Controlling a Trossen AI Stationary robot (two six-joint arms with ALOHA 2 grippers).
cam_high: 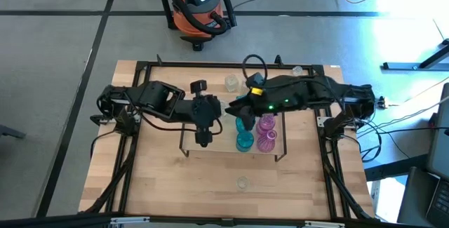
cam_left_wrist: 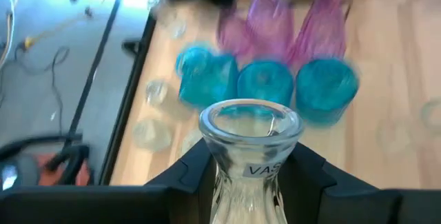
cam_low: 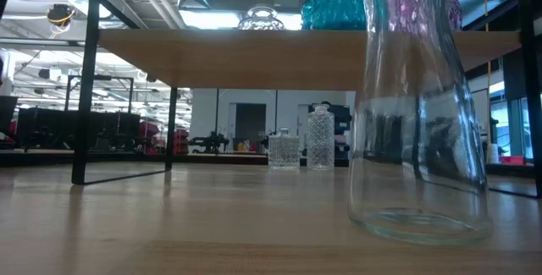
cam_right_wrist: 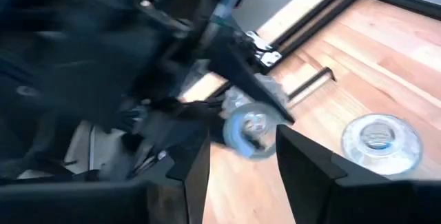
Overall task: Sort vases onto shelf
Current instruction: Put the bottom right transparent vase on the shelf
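Here, from above, we see the shelf (cam_high: 210,144) in the middle of the frame on the table (cam_high: 168,186), with teal vases (cam_high: 244,141) and pink vases (cam_high: 266,133) crowded on its right half. The left gripper (cam_high: 203,138) hangs over the shelf's left half, and the right gripper (cam_high: 237,109) sits just above the teal ones. One clear vase (cam_high: 242,183) stands alone lower down on the table. From table height, a big clear vase (cam_low: 421,123) fills the right side, and two small clear vases (cam_low: 301,144) stand far back in the middle. In the left wrist picture, the dark fingers (cam_left_wrist: 189,172) hug the neck of a clear bottle vase (cam_left_wrist: 249,151). In the right wrist picture, the fingers (cam_right_wrist: 196,158) stand apart with nothing between them, over a bluish vase (cam_right_wrist: 248,133).
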